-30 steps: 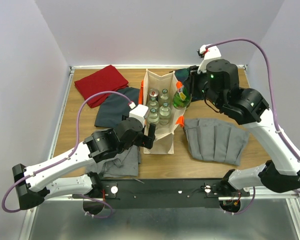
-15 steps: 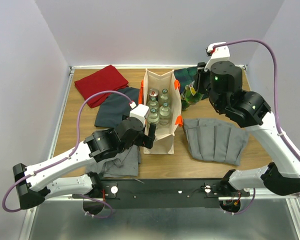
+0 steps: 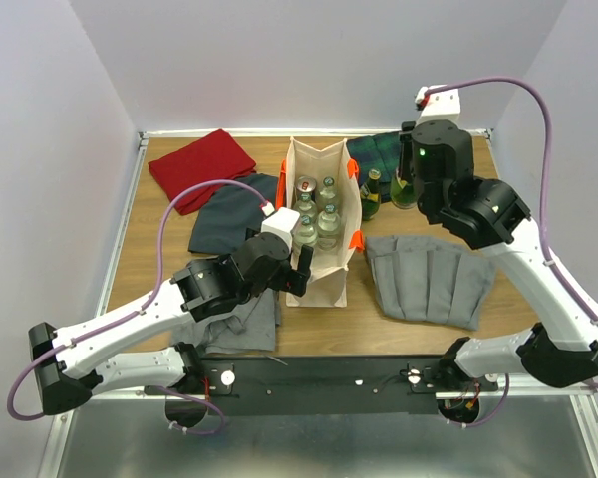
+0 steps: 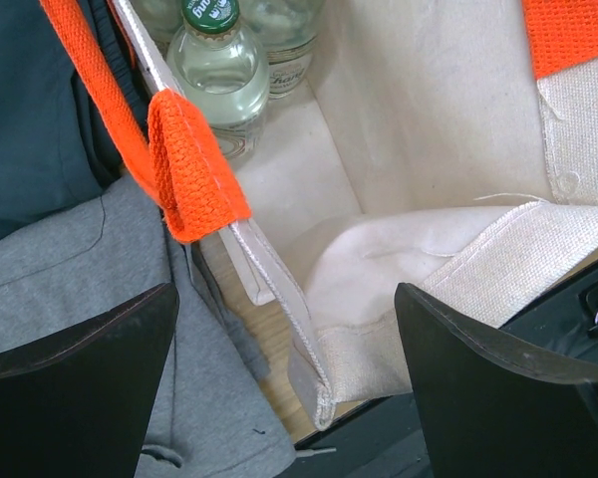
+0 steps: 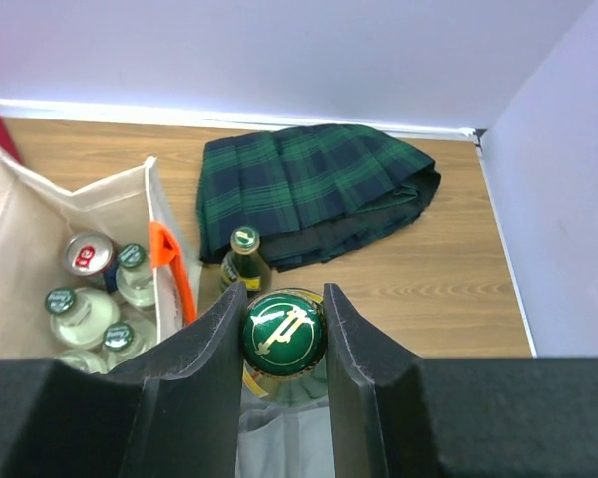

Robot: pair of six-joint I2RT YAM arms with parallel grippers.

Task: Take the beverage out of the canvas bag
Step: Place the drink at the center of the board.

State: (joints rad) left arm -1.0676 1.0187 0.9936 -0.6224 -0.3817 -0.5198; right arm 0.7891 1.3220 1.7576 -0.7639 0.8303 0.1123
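The beige canvas bag with orange handles stands open mid-table and holds several clear bottles and a red-topped can. My right gripper is to the right of the bag, outside it. It is shut on the neck of a green bottle with a green and gold cap, held over the grey cloth's edge. A small dark bottle stands on the table beside the bag. My left gripper is open, its jaws on either side of the bag's near corner.
A plaid green cloth lies behind the small bottle. A pleated grey cloth lies right of the bag. A red cloth and a dark grey cloth lie at the left. Another grey cloth lies under my left gripper.
My right gripper has moved right, away from the bag's right edge, carrying the green bottle. The small dark bottle beside the bag has come into view. My left arm has barely moved.
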